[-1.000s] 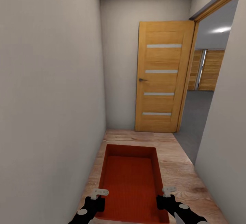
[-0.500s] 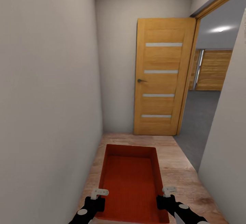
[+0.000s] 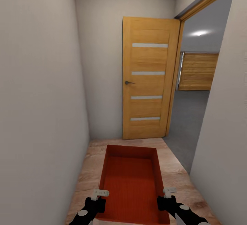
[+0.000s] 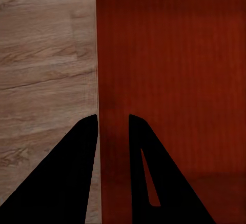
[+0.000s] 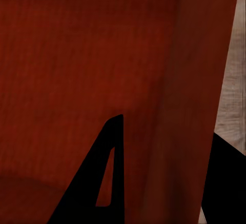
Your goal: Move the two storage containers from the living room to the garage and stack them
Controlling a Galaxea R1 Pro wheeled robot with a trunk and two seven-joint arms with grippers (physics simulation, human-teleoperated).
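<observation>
Container (image 3: 132, 184) is riding low in front of the robot, over pale wood-plank flooring (image 3: 173, 173) in a narrow hallway. Left gripper (image 3: 100, 196) is clamping the bin's left wall: in the left wrist view one finger (image 4: 77, 172) is sitting outside over the planks, the other inside against the orange-red wall. Right gripper (image 3: 168, 193) is pinching the right wall the same way, the wall (image 5: 179, 131) passing between its two fingers. Wooden door (image 3: 149, 81) is standing open ahead; the doorway beside it is showing dark grey floor (image 3: 187, 122) and a wood-panelled door (image 3: 199, 71) beyond.
</observation>
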